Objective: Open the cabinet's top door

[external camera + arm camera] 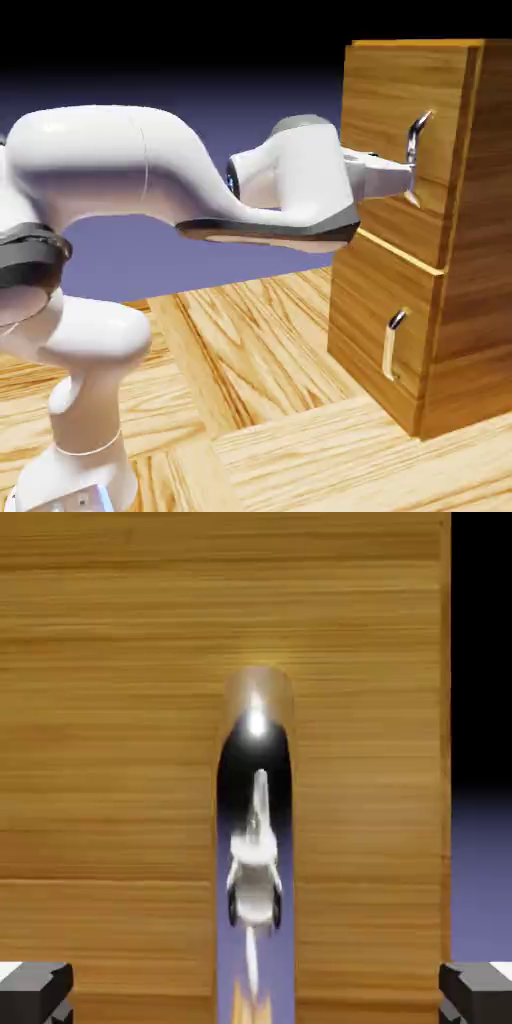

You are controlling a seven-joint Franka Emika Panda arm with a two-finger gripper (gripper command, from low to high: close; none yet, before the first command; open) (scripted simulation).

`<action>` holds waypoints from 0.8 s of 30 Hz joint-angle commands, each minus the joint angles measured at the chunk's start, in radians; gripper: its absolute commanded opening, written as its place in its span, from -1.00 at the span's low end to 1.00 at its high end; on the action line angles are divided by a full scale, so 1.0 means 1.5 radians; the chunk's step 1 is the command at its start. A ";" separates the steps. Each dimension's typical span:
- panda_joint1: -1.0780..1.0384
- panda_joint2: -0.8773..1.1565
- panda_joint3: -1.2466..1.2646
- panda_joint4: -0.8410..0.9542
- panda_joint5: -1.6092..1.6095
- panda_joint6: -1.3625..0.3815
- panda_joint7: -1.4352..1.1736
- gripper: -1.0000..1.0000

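The brown wood-grain cabinet [470, 300] stands at the exterior view's right. Its top door [390, 90] carries a curved silver handle [418, 138]. My gripper [404, 179] is level with the lower part of that handle, right in front of the door. In the hand view the handle [255, 812] runs vertically down the middle of the door [110, 762]. The two grey fingertips [35, 992] sit far apart at the bottom corners, so my gripper [255, 997] is open with the handle between its fingers. Neither finger touches the handle.
Below the top door is a second door [370, 330] with a small silver handle [393, 343]. The cabinet stands on a wood-grain table [260, 390]. My white arm [150, 180] stretches across from the exterior view's left.
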 commanded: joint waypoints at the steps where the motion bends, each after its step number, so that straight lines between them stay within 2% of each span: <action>1: 0.025 0.010 -0.018 0.018 -0.005 -0.002 0.004 0.00; 4: 0.080 0.033 -0.059 0.057 -0.014 -0.007 0.012 0.00; 5: 0.080 0.033 -0.059 0.057 -0.014 -0.007 0.012 -1.00; 24: -0.354 0.061 0.347 -0.156 0.232 -0.151 0.012 -1.00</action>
